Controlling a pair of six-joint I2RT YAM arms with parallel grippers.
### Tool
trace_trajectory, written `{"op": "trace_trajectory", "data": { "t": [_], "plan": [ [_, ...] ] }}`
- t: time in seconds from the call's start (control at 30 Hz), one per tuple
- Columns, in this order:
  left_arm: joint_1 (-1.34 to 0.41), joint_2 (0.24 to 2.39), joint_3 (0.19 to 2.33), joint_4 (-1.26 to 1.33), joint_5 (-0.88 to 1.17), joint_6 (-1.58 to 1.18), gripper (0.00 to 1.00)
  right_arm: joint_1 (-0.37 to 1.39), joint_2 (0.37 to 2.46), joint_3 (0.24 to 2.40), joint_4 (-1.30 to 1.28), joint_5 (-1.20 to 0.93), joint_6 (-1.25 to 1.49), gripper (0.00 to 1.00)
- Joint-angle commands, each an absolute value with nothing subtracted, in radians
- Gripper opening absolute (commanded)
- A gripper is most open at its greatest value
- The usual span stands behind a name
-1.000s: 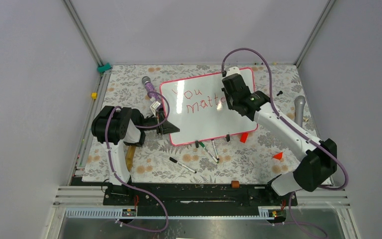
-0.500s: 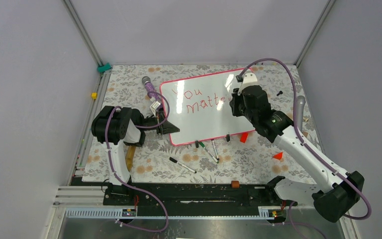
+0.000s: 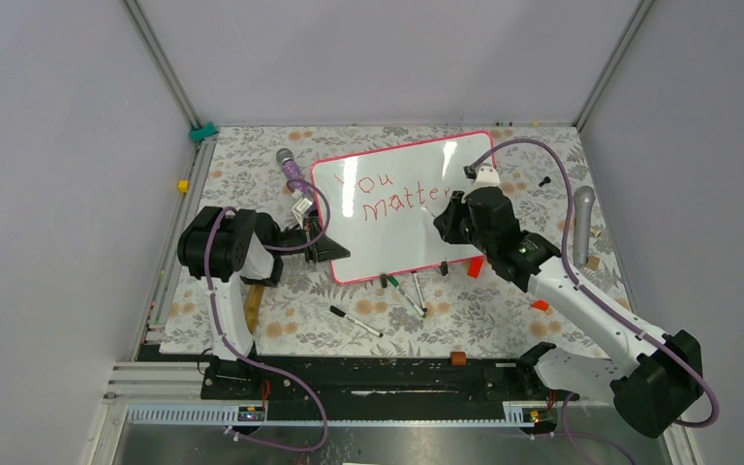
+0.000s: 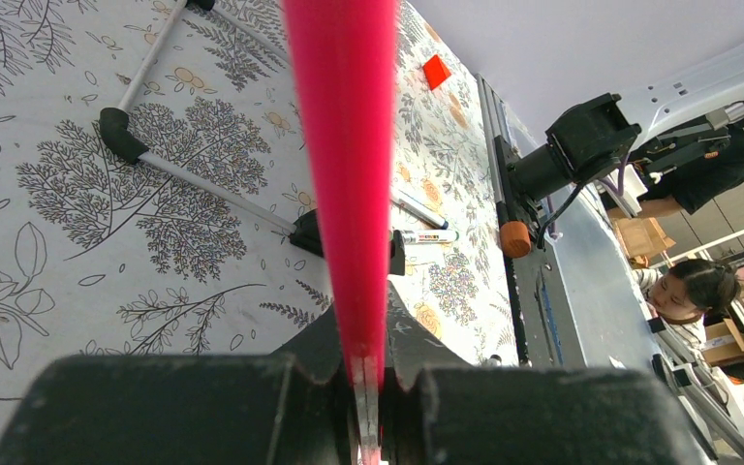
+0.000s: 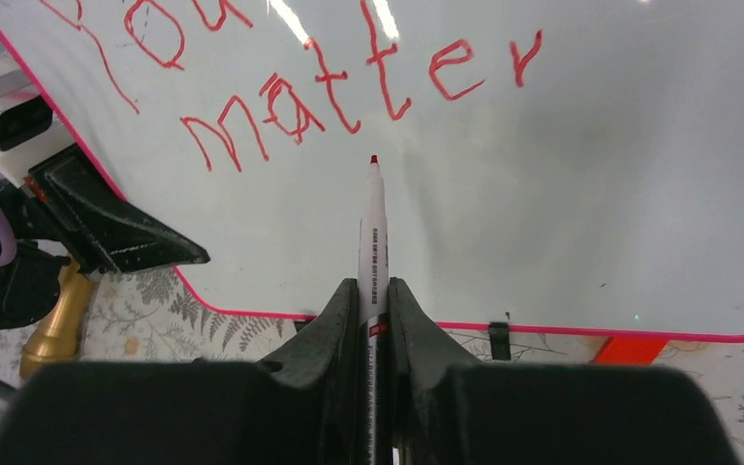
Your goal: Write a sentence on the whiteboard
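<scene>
While left claw clamps the whiteboard — right claw tight on marker, tip toward sentence

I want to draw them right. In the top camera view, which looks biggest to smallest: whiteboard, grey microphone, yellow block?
1. whiteboard, by far the largest.
2. grey microphone, a slim stick on the right.
3. yellow block, a tiny speck by the left edge.
</scene>
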State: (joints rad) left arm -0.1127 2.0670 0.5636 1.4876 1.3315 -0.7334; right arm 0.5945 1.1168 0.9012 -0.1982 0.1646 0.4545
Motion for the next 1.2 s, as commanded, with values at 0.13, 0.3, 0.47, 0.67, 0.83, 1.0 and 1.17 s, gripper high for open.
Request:
{"op": "trace_trajectory", "data": {
  "t": [0.13,0.3,0.47,0.67,0.83,1.0,1.17],
  "plan": [
    [-0.14,2.068,0.505,1.469,1.307,-0.565,0.0,0.592,1.067,0.867,-0.093,-0.028,0.444,0.0],
    [-0.149,2.06,0.497,1.469,1.291,-0.52,0.0,0.633,1.11,0.923,-0.173,-0.01,0.407,0.0],
    [-0.165,2.082,0.505,1.469,1.295,-0.516,0.0,0.793,1.143,0.962,-0.217,0.196,0.331,0.0],
    [-0.167,2.111,0.532,1.469,1.286,-0.607,0.0,0.867,1.169,0.957,-0.214,0.296,0.344,0.0],
    [-0.166,2.131,0.563,1.469,1.312,-0.643,0.0,0.946,1.217,0.976,-0.22,0.373,0.318,0.0],
    [-0.167,2.137,0.571,1.47,1.312,-0.658,0.0,0.972,1.242,0.992,-0.216,0.41,0.253,0.0],
    [-0.167,2.137,0.572,1.471,1.314,-0.665,0.0,0.981,1.303,1.067,-0.285,0.455,0.209,0.0]
  ]
}}
